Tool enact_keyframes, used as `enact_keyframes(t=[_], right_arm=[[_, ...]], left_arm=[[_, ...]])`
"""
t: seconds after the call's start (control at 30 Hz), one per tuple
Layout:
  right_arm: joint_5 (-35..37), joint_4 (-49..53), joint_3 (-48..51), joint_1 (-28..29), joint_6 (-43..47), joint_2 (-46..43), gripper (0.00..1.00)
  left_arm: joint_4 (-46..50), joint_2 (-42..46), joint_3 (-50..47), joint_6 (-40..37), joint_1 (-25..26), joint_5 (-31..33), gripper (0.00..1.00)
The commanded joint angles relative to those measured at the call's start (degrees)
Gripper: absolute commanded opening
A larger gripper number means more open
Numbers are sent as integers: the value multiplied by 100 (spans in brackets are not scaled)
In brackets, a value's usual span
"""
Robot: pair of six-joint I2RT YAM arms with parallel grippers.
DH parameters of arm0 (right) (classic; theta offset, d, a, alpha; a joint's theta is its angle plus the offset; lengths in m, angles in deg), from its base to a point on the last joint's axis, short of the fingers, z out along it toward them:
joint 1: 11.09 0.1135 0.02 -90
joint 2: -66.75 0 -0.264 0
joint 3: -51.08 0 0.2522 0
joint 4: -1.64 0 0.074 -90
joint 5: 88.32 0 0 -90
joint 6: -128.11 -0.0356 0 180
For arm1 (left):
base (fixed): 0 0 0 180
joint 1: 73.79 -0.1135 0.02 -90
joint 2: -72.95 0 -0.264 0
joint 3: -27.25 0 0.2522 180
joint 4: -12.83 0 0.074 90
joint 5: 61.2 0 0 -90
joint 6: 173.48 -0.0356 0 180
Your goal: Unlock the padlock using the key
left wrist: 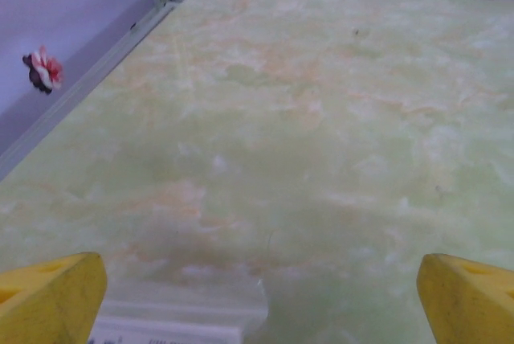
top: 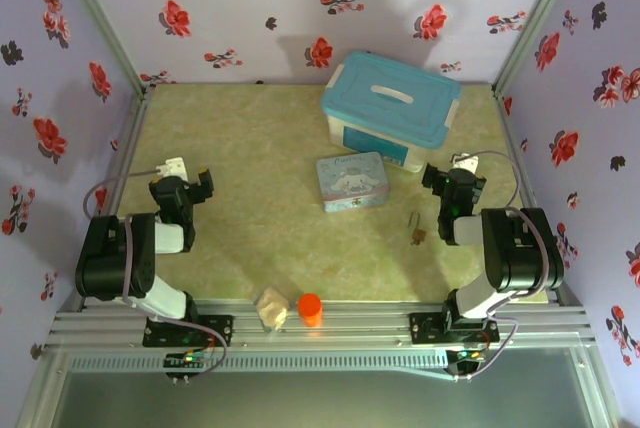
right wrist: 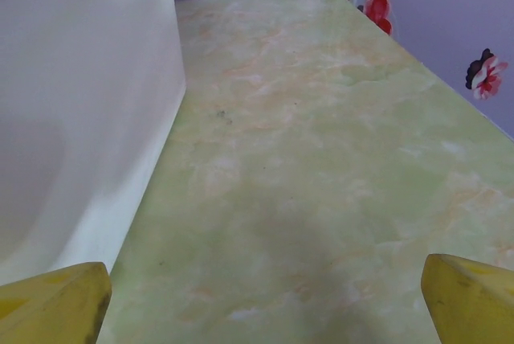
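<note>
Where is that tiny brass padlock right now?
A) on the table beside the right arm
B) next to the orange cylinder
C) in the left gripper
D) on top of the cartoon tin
A: the padlock lies on the tabletop just beside the right arm, apart from the cartoon tin.

**Tiny Lock, Cropped Fingers**

The padlock (top: 416, 231) is a small brass speck under a thin shackle; the key cannot be told apart from it. The left fingertips (left wrist: 48, 300) and the right fingertips (right wrist: 52, 304) are cut off by the bottom corners of their wrist views. The white box (right wrist: 80, 103), blurred, runs off the right wrist view's left edge.
</note>
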Motion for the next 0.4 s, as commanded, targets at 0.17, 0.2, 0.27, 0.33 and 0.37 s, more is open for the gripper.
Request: enact_keyframes(t=[0.17,0.2,0.27,0.33,0.37], right_arm=[[-277,-198,-11,-16,94,39,99],[-300,-204,-11,-16,101,36,99],[-384,-11,-104,-85,26,62,99],[-413,-150,-18,-86,45,13,99],[-416,-140,-19,-77,66,16,99]], left_arm=[[-97,-26,111,-169,40,-66,100],[-97,-28,106,-170,46,-66,100],[-97,-32,112,-170,40,-66,100],[-98,-26,104,-170,46,-70,100],[-97,-24,100,-170,47,-66,100]])
